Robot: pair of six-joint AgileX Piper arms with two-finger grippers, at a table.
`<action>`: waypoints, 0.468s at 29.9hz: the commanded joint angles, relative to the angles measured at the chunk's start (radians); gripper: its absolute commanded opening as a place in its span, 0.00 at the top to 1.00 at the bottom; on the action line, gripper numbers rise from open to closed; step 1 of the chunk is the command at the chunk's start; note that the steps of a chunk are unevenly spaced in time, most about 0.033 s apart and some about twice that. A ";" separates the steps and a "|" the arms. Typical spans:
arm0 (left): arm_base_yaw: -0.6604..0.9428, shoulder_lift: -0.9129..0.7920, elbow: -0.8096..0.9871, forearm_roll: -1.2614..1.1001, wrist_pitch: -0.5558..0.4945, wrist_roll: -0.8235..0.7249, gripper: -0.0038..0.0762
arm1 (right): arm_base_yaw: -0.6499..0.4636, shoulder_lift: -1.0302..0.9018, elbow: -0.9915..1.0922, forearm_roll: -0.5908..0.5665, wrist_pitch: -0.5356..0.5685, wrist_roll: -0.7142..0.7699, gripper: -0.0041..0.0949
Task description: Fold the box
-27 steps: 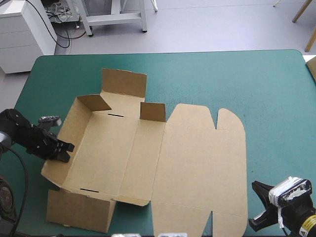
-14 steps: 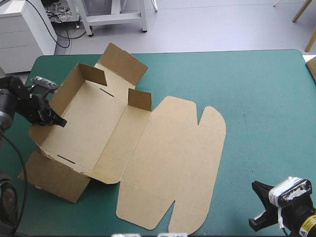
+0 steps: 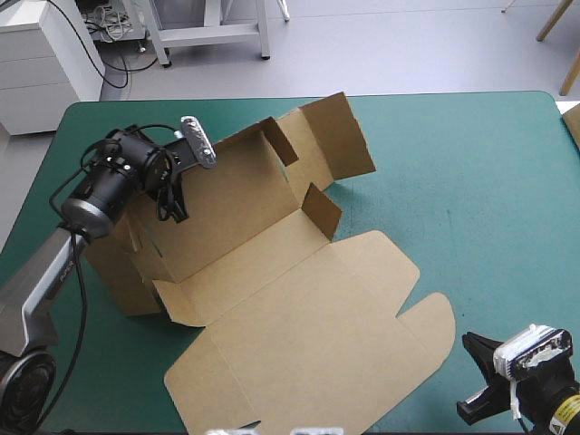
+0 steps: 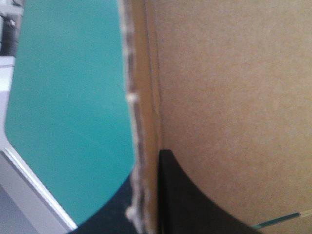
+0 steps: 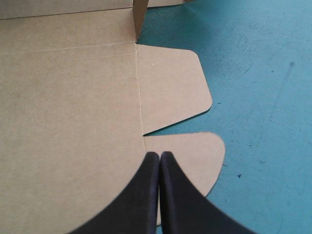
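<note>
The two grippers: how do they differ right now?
The left gripper is shut on a raised wall of the box; the right gripper is shut on nothing. The left gripper is up over the left part of the table; the right gripper sits by the near right corner, at the edge of the flat lid. Both have black fingers drawn together.

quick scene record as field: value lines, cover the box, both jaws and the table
box: brown, partly folded, tray part tipped up
lid: flat on the table, still joined to the tray part
tabs: two, rounded, on the lid's edge nearest the right jaws
left jaws: shut on the box, at a wall edge on its left end
right jaws: shut, holding nothing, at the table's near right corner, tabs just ahead
table: teal-green cover
</note>
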 commanded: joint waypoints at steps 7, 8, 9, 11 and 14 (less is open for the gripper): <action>-0.257 -0.039 -0.032 0.171 -0.127 -0.059 0.96 | -0.007 0.014 -0.021 -0.010 -0.073 -0.004 0.98; -0.286 -0.039 -0.027 0.190 -0.127 -0.076 0.96 | -0.007 0.014 -0.021 -0.010 -0.073 -0.004 0.98; -0.314 -0.039 -0.019 0.221 -0.127 -0.100 0.96 | -0.007 0.014 -0.021 -0.012 -0.073 -0.004 0.98; -0.361 -0.039 -0.002 0.272 -0.126 -0.136 0.96 | -0.007 0.014 -0.021 -0.012 -0.073 -0.004 0.98; -0.435 -0.039 0.033 0.352 -0.132 -0.184 0.96 | -0.007 0.014 -0.021 -0.014 -0.073 -0.004 0.98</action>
